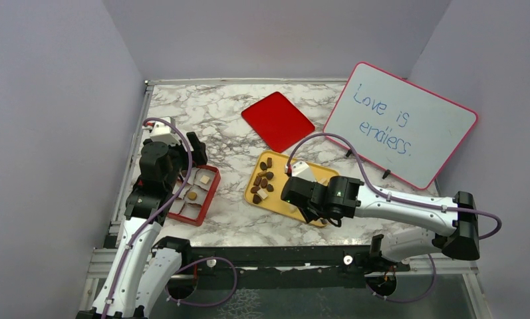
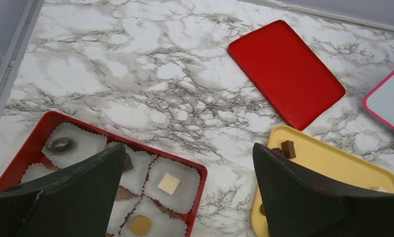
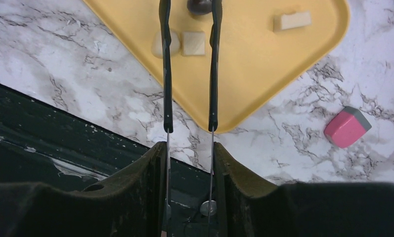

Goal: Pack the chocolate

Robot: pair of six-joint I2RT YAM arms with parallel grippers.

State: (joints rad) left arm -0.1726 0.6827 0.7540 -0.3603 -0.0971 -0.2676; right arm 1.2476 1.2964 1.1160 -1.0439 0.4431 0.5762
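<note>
four chocolate (image 2: pixel 168 183) pieces show in the one red box (image 2: pixel 26 148) by the counter's (image 2: pixel 135 74) left edge: a dark oval, a cream square, a tan round and a half-hidden dark bit. the left gripper (image 2: pixel 187 153) hangs over it, spread wide and empty. one yellow tray (image 3: pixel 264 64) by the near edge carries more; the right wrist view shows three cream pieces and one dark. the dark one lies on the tray below the tips of the right gripper (image 3: pixel 189 15), which is narrowly parted; it pinches nothing. one red lid (image 1: pixel 277 121) lies toward the far edge, one whiteboard (image 1: pixel 401 123) at the far right corner, one pink eraser (image 3: pixel 347 127) near the tray.
</note>
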